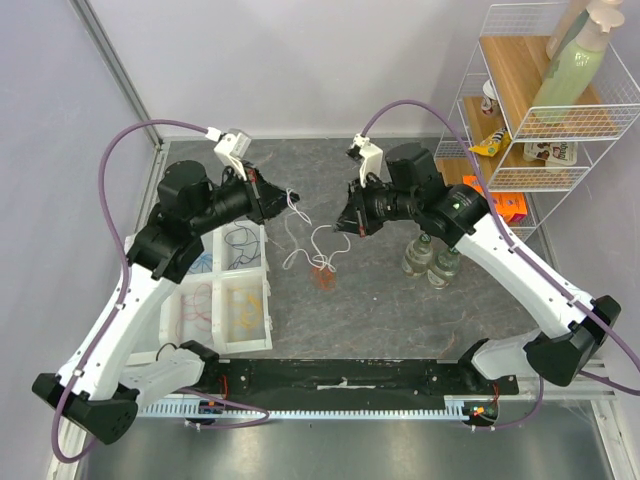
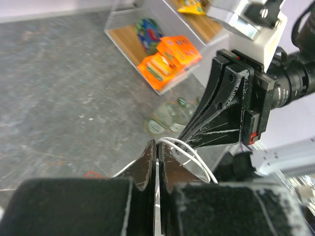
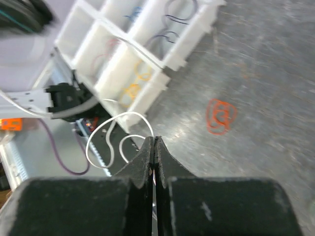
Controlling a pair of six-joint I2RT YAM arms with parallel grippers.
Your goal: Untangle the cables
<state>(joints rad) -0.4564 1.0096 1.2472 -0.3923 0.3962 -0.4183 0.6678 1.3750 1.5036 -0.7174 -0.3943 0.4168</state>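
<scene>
A thin white cable (image 1: 300,235) hangs in loops between my two grippers, above the grey table. My left gripper (image 1: 283,199) is shut on one end of it; the white loop (image 2: 189,152) curls out beside its closed tips (image 2: 158,145). My right gripper (image 1: 343,226) is shut on the other end; the white loops (image 3: 110,135) show left of its closed tips (image 3: 154,141). A small red-orange cable (image 1: 322,274) lies coiled on the table under the white one, and shows in the right wrist view (image 3: 220,115). Sorted cables, blue, red and yellow, lie in the white tray (image 1: 262,290).
The white compartment tray sits at the left, also in the right wrist view (image 3: 162,73). Clear glass bottles (image 1: 430,260) stand under the right arm. A white wire shelf (image 1: 560,120) with bottles and orange packets (image 2: 170,59) stands at the back right. A black rail (image 1: 340,380) runs along the near edge.
</scene>
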